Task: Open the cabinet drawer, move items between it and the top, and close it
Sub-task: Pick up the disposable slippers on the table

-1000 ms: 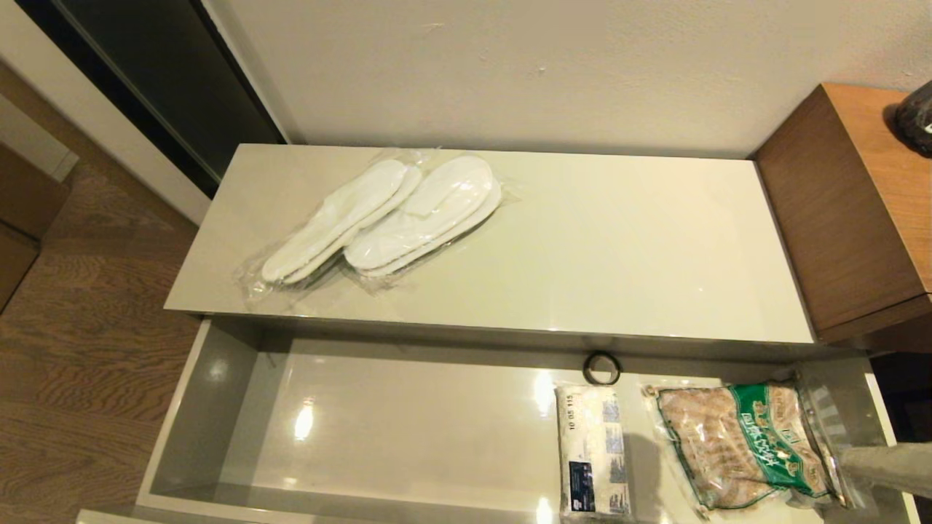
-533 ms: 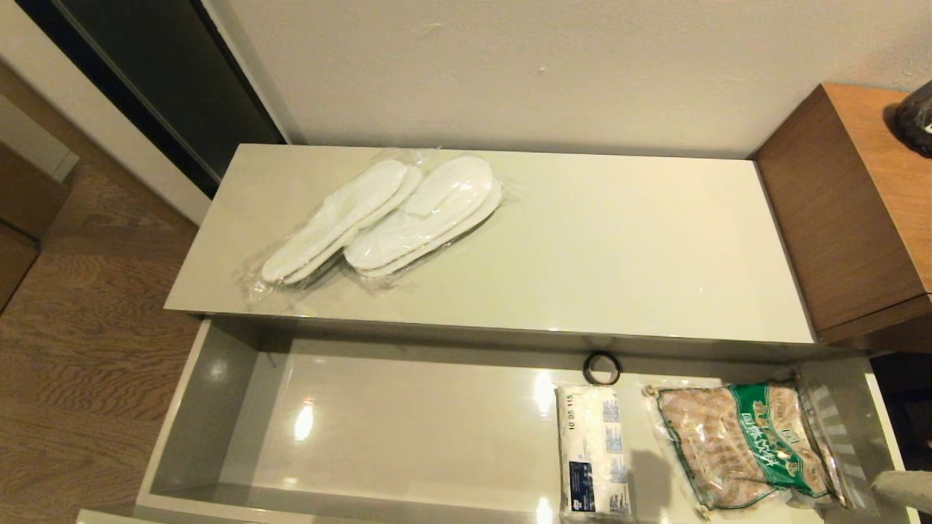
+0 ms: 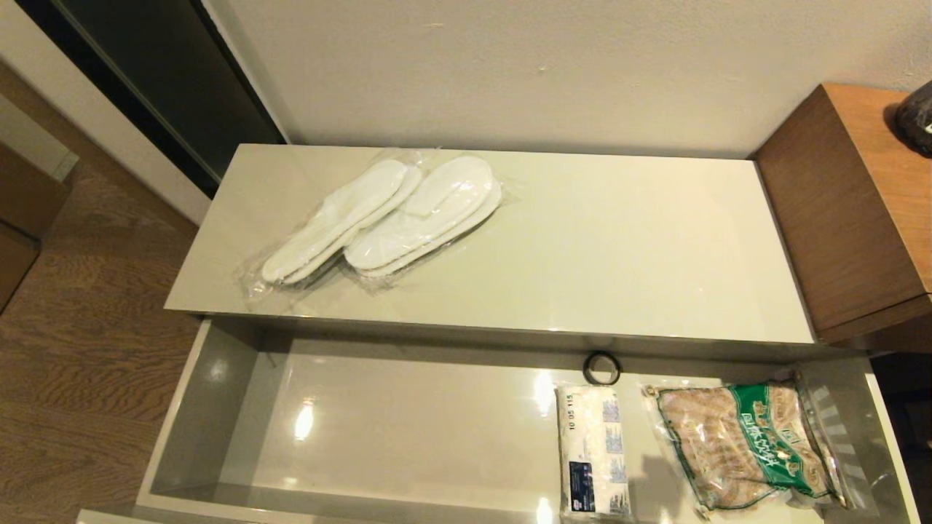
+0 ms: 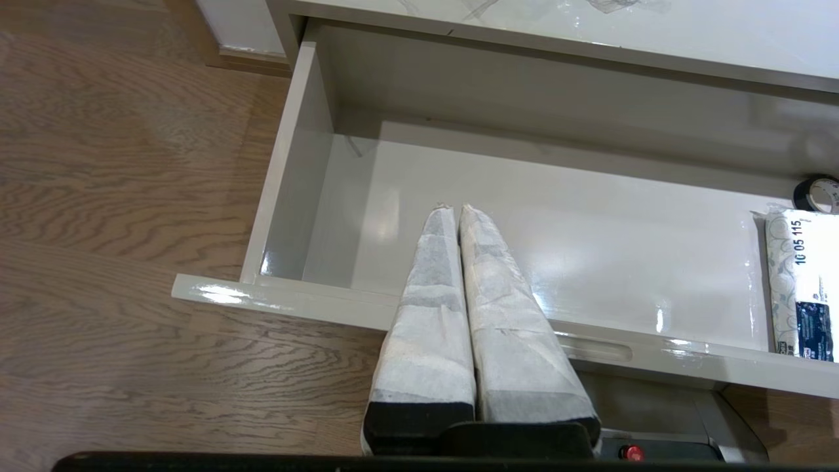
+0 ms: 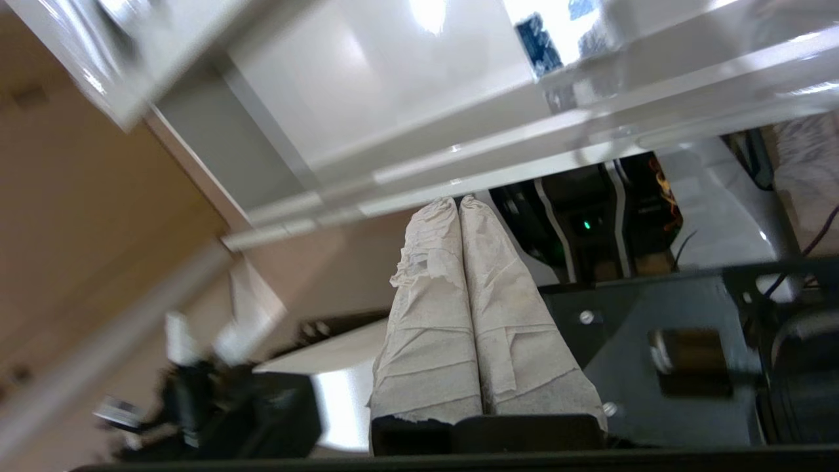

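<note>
The cabinet drawer [image 3: 218, 407] stands pulled out below the top [image 3: 619, 262]. Two clear-wrapped pairs of white slippers [image 3: 386, 218] lie on the top's left part. Inside the drawer at the right lies the tissue pack [image 3: 593, 451], label side up, also seen in the left wrist view as the tissue pack [image 4: 799, 282]. My left gripper [image 4: 452, 208] is shut and empty, hovering over the drawer's front edge [image 4: 590, 347] by the notch. My right gripper [image 5: 457, 200] is shut and empty, down below the drawer's front, near my own base. Neither arm shows in the head view.
A green-labelled bag of brown snacks [image 3: 750, 444] lies at the drawer's right end, a small black ring [image 3: 601, 367] behind the tissue pack. A taller brown wooden unit [image 3: 852, 211] adjoins the top on the right. Wooden floor [image 3: 87, 349] lies to the left.
My right arm, seen at the head view's lower right edge a second ago, has drawn back out of that view. The items have not moved.
</note>
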